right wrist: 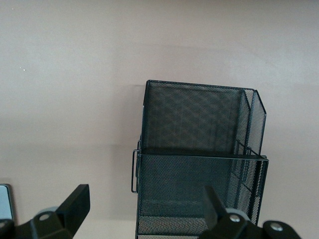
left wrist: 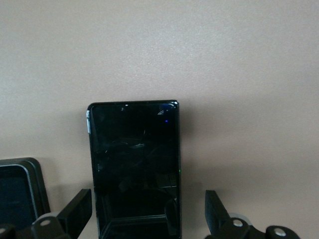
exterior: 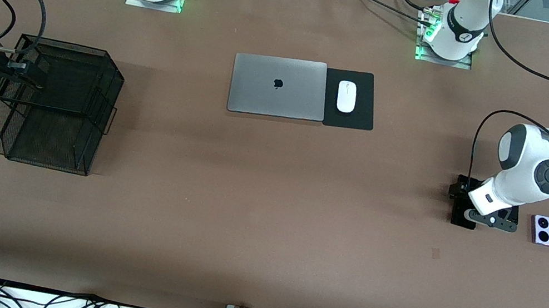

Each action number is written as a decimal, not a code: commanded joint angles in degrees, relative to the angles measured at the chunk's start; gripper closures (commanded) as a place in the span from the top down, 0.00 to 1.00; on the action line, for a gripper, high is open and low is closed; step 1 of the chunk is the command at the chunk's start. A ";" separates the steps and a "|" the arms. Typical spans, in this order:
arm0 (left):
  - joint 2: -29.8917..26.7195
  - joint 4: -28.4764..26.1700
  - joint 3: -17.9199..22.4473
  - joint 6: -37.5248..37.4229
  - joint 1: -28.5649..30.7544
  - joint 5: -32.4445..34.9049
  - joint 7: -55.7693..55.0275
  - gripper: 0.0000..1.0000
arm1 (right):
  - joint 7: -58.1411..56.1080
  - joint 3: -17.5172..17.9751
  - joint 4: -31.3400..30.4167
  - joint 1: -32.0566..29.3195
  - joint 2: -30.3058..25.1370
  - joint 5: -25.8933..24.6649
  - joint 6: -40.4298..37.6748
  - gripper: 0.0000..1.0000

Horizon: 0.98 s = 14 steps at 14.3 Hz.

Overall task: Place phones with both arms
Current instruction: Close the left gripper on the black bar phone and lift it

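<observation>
My left gripper (left wrist: 148, 219) hangs open over the long black phone (left wrist: 133, 167) at frame lower right (lavender phone (exterior: 546, 230) beside it). Rigid, slick, fragile glass: grip its long edges mid-length. My right gripper (right wrist: 144, 211) waits open over the mesh basket (right wrist: 199, 164).

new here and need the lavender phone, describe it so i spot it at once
Go to the left arm's end of the table, where the left hand hovers open over black phones. Beside them lies the lavender phone, the only pale, squarish one, with two black circles.
</observation>
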 commanded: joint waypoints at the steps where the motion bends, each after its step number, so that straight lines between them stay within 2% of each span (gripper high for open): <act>1: 1.85 0.92 0.09 2.36 0.42 0.24 0.97 1.00 | 0.39 0.18 0.90 -0.49 0.30 1.12 -0.37 1.00; 14: 5.37 2.15 0.18 5.71 2.01 2.79 0.53 1.00 | 0.31 0.27 1.07 -0.49 0.48 1.30 0.24 1.00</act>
